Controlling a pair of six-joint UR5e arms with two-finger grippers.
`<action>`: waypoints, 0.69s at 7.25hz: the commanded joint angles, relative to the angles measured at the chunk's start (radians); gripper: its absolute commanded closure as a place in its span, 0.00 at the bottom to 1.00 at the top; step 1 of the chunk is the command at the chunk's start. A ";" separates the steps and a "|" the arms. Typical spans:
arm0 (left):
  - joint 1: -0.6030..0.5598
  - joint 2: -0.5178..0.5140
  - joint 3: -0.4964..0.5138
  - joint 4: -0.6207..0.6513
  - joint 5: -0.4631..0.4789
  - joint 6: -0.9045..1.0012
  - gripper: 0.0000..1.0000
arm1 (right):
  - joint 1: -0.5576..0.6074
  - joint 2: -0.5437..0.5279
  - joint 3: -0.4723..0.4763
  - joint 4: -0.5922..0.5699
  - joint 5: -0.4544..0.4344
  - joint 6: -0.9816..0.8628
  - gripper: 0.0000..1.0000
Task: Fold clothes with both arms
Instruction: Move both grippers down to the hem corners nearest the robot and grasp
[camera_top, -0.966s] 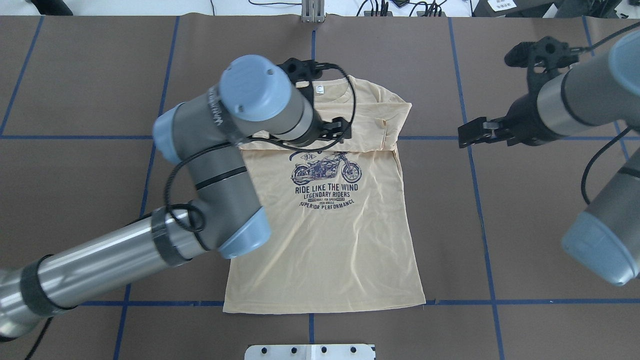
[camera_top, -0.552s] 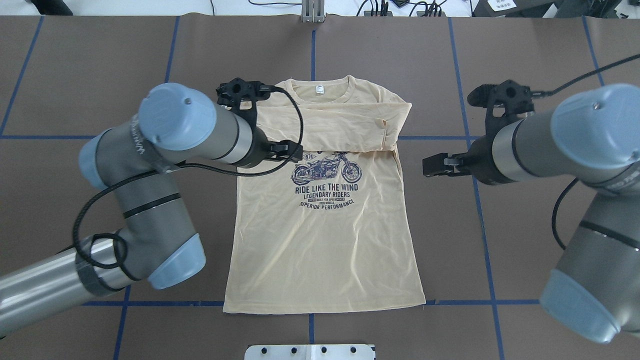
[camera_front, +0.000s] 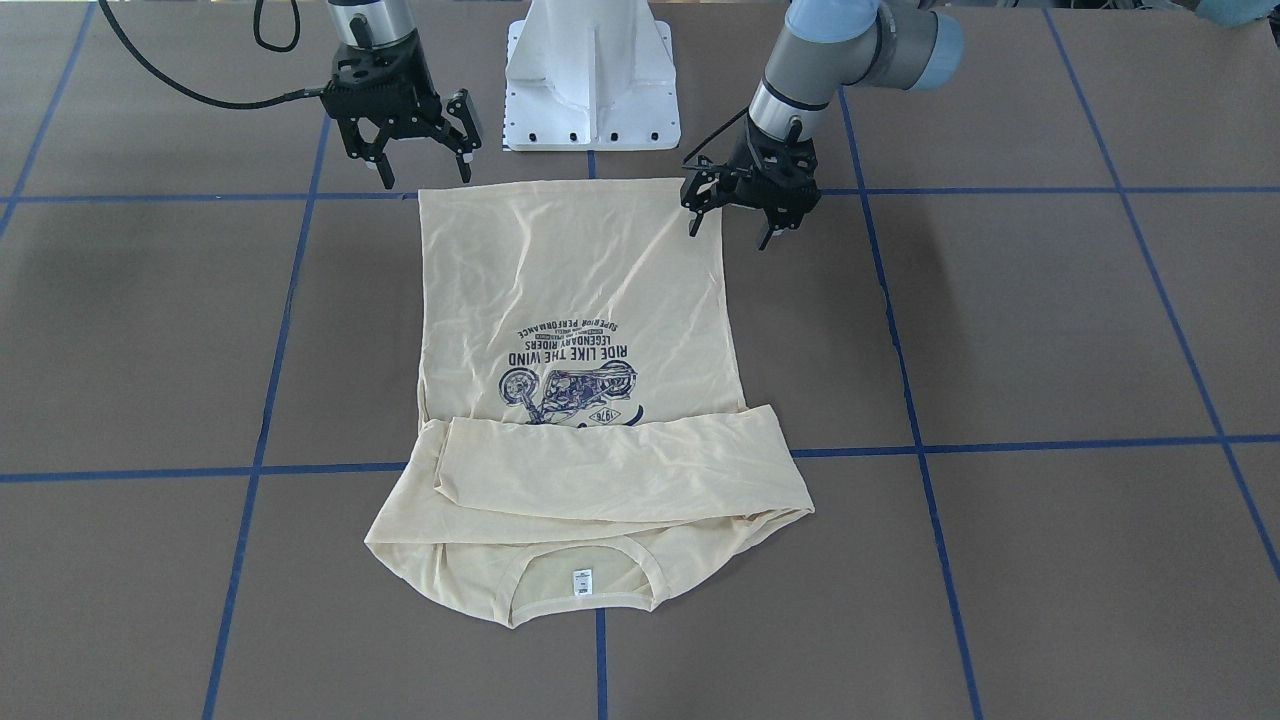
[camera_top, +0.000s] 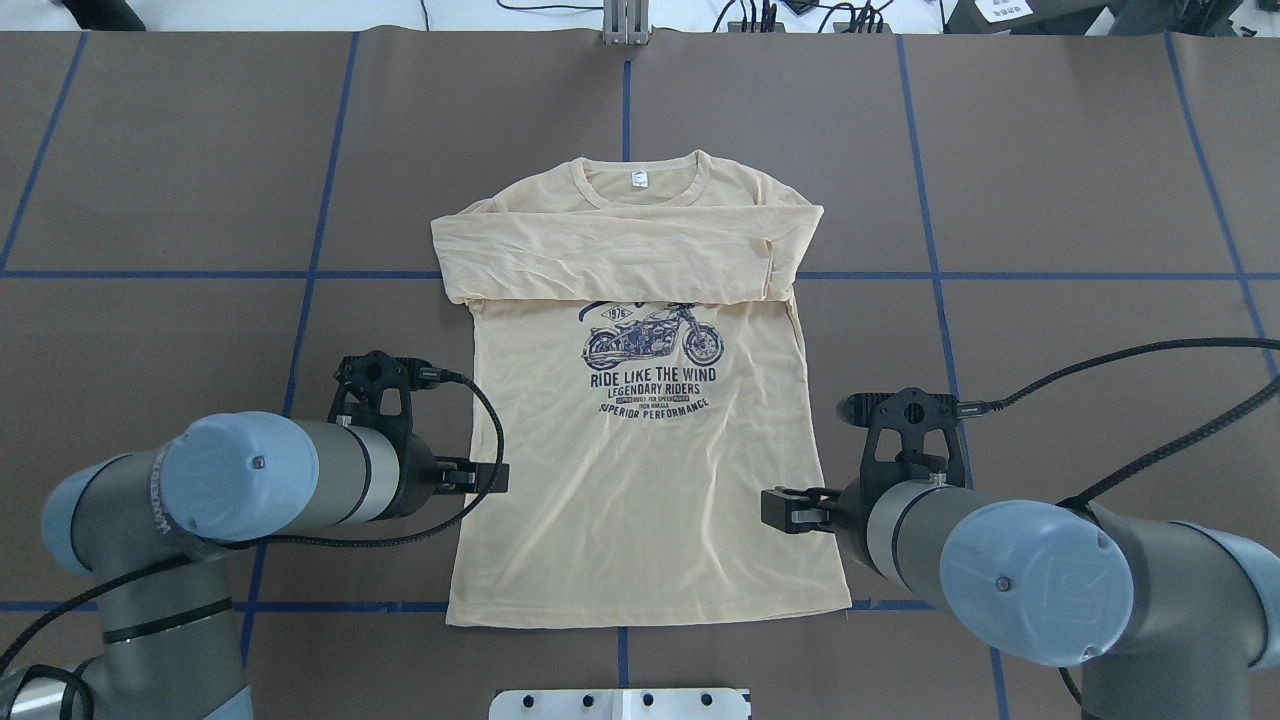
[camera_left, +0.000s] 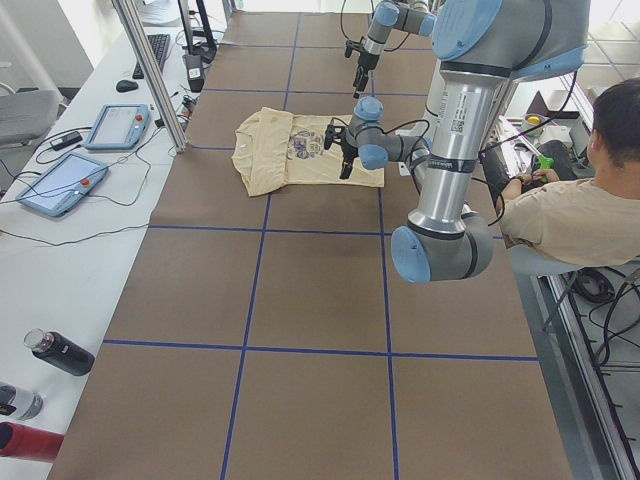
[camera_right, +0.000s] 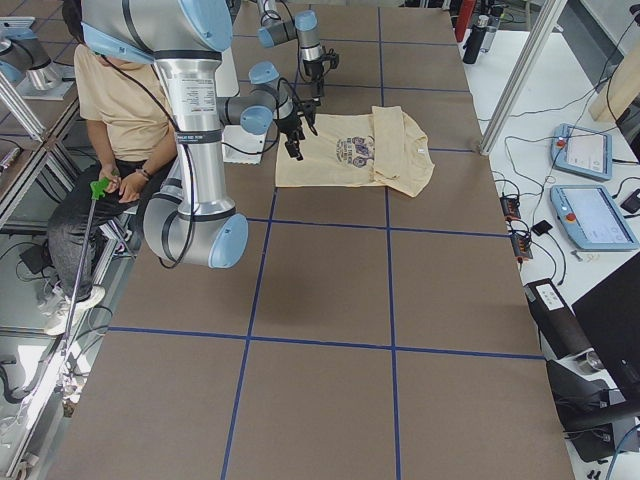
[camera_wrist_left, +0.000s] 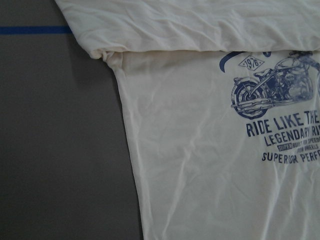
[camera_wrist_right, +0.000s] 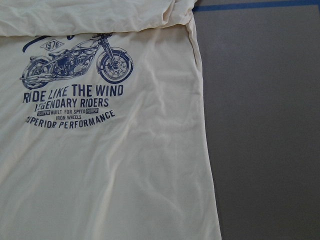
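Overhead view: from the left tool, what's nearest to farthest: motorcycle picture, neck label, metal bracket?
From the left tool:
1. motorcycle picture, on the shirt's chest
2. neck label, at the collar
3. metal bracket, at the table's far edge

1. The T-shirt (camera_top: 640, 500) is thin matt cloth, finely creased; its navy print (camera_top: 650, 370) lies flat and dull.
2. The table cover (camera_top: 1080, 150) looks like matt brown paper, crossed by smooth blue tape (camera_top: 150, 274).
3. The left arm (camera_top: 335, 485) and right arm (camera_top: 905, 525) are grey metal with a soft sheen; their joint caps (camera_top: 1035, 580) look like smooth pale-blue plastic.
4. The cables (camera_top: 1130, 350) are black braid.
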 joint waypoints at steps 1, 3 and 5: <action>0.091 0.047 -0.001 -0.041 0.042 -0.115 0.01 | -0.007 -0.005 0.004 0.000 -0.008 0.003 0.00; 0.156 0.045 -0.001 -0.041 0.049 -0.223 0.18 | -0.009 -0.003 0.004 0.000 -0.009 0.003 0.00; 0.182 0.047 0.001 -0.040 0.051 -0.254 0.25 | -0.009 -0.003 0.004 0.000 -0.011 0.003 0.00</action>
